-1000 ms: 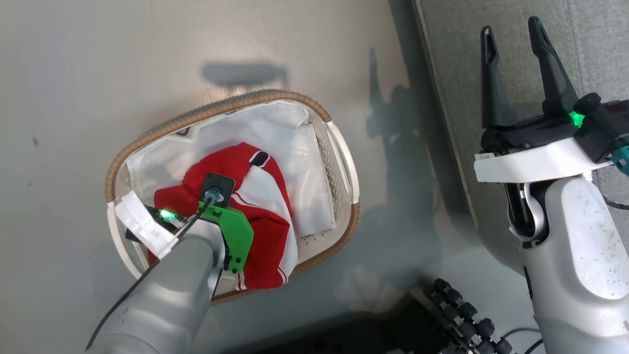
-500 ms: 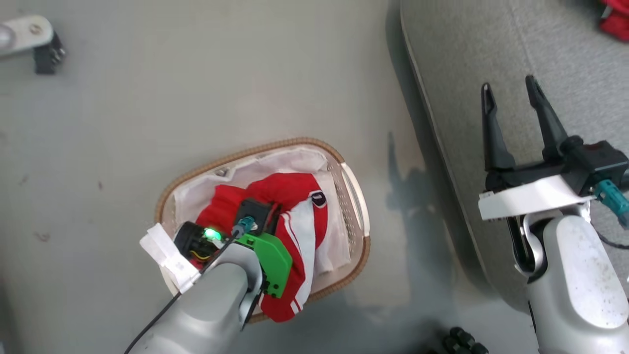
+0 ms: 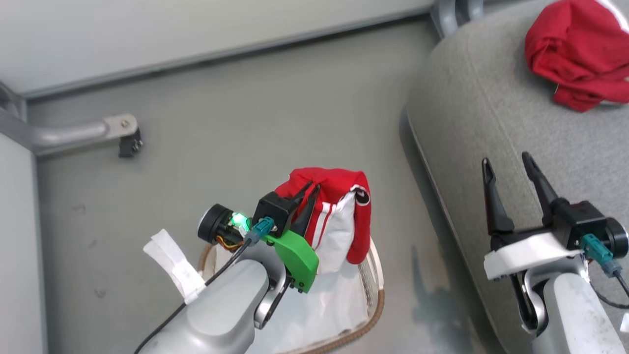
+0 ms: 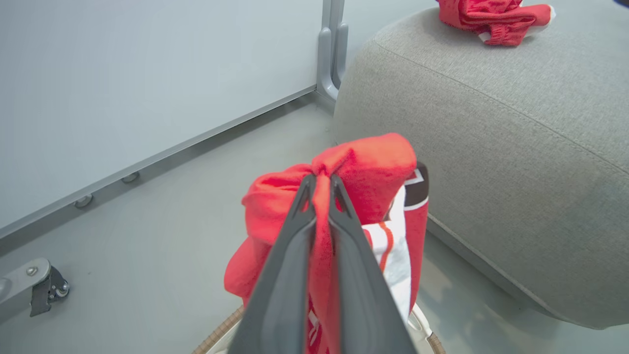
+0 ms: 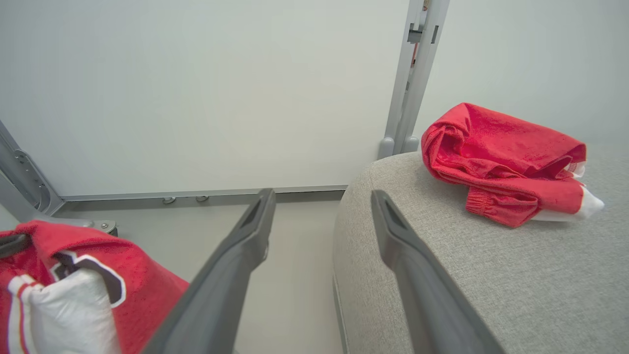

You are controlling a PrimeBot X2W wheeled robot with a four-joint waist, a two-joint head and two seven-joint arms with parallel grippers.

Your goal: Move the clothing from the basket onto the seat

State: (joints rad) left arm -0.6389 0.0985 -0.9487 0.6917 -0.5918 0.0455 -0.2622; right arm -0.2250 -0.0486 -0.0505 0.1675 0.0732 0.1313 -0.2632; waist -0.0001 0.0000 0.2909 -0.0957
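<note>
Your left gripper point(image 3: 313, 187) has its jaws pinched tight on a fold of the red jersey point(image 3: 339, 182). In the left wrist view the two fingers point(image 4: 295, 236) squeeze a thin ridge of red cloth between them. The jersey hangs bunched from the grip, white side panel and red stripes facing you, above the basket point(image 3: 376, 305). You can't tell whether its lower edge touches the white liner point(image 3: 329, 305).

The basket sits on the grey floor point(image 3: 245, 123), just beside the seat point(image 3: 491, 113) but apart from it.

Your right gripper point(image 3: 506, 160) is over the seat's near edge, jaws spread wide, nothing between them.

The red shorts point(image 3: 570, 54) lie crumpled on top of the seat at its far side, well apart from both grippers; ribbed waist and white trim show in the right wrist view.

A caster point(image 3: 128, 145) on a grey metal leg stands on the floor to the left.
</note>
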